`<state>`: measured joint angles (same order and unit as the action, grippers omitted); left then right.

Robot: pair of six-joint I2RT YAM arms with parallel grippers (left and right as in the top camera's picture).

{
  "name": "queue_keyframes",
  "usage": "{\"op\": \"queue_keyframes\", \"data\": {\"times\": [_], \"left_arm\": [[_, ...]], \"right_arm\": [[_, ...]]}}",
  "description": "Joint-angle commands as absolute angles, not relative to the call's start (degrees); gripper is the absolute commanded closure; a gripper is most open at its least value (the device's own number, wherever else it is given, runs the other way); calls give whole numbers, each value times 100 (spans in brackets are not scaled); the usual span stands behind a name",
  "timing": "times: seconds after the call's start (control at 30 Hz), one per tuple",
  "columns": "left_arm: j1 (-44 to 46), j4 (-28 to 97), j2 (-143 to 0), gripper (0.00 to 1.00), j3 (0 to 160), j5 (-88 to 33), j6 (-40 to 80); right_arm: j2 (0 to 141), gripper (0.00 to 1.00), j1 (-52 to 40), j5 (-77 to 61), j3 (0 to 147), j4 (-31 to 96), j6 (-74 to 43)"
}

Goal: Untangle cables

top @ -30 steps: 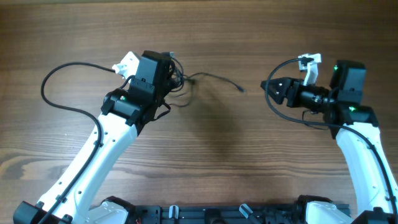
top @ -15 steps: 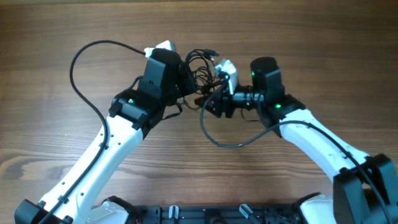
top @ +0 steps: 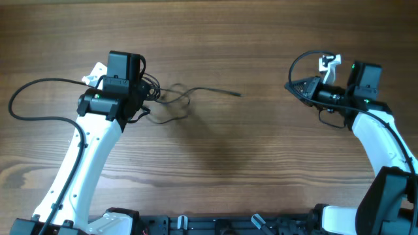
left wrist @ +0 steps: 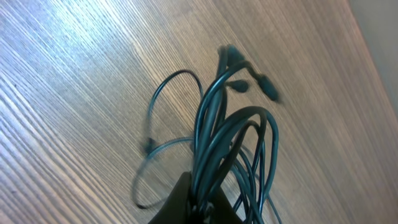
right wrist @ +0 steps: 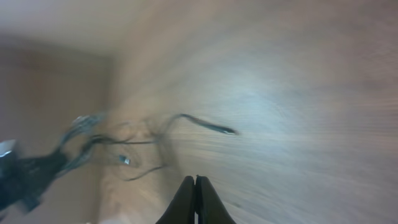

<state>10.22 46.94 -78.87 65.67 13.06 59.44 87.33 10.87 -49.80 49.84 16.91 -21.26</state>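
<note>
Where my left pincer (left wrist: 200,205) shows at the bottom of its wrist view, it is pinching the cables (left wrist: 207,109). Several thin black strands rise from its tips and fan into loops. Small plug ends sit blurred at the top of the bunch. One loop hangs in the air (top: 215,170) just beside it. Overhead: bundle over the left half of the worktop, touching the left pincer. One loose strand trails right toward the middle, ending in a plug (top: 238,94). My right pincer (right wrist: 195,183): pressed together, nothing in it, far right, well apart from the cables, tips facing them.
</note>
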Motion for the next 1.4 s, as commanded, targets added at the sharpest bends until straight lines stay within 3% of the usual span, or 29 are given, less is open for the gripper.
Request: {"op": "queue_keyframes", "data": {"times": [0.0,0.13,0.27,0.43,0.5,0.53,0.6,0.63,0.73,0.83,0.9,1.03,1.17,1.27,1.33,1.37], "left_arm": [[1057,4436,-7887,96,6558,1011,5780],[1367,3441,-7887,96,6558,-652,3782],[1839,3424,-7887,96,6558,-788,2993],[2296,3393,-7889,96,6558,-788,3002],[2392,3297,-7889,96,6558,-788,3026],[2447,3247,-7889,96,6558,-790,3046],[2539,3234,-7889,96,6558,-790,3044],[2571,3236,-7889,96,6558,-790,3044],[2655,3297,-7913,96,6558,-740,3041],[2659,3850,-8184,96,6558,-141,3046],[2652,4088,-8484,96,6558,189,3225],[2635,4125,-8930,96,6558,1028,4720],[2346,4051,-8936,96,6558,1647,5817],[1940,3809,-8936,96,6558,1068,6014],[1885,3199,-8936,96,6558,178,5135],[1894,2858,-8936,96,6558,-364,4541]], "right_arm": [[8641,79,941,-4101,4984,1981,-1907],[8641,37,266,-5642,4984,1686,-572],[8648,34,-770,-5826,4984,878,-829],[8691,35,-1859,-5433,4984,-209,-1826],[8742,42,-2187,-5199,4984,-174,-1850],[8794,53,-2368,-5183,4984,-189,-1984],[8807,91,-2412,-5190,4987,-283,-2150],[8807,96,-2364,-5310,4987,-405,-2351],[8781,96,-2025,-6602,4987,-1332,-2574],[8733,96,-996,-7714,4987,-3050,-3953],[8733,96,-226,-7784,4987,-3371,-4405],[8733,96,875,-7192,4987,-1621,-4156],[8733,96,1111,-3730,4987,1763,-3424],[8733,95,1111,-2488,4984,2705,-2954],[8733,74,1111,-2578,4987,2692,-2679],[8733,53,1111,-2617,4987,2661,-2633]]}}
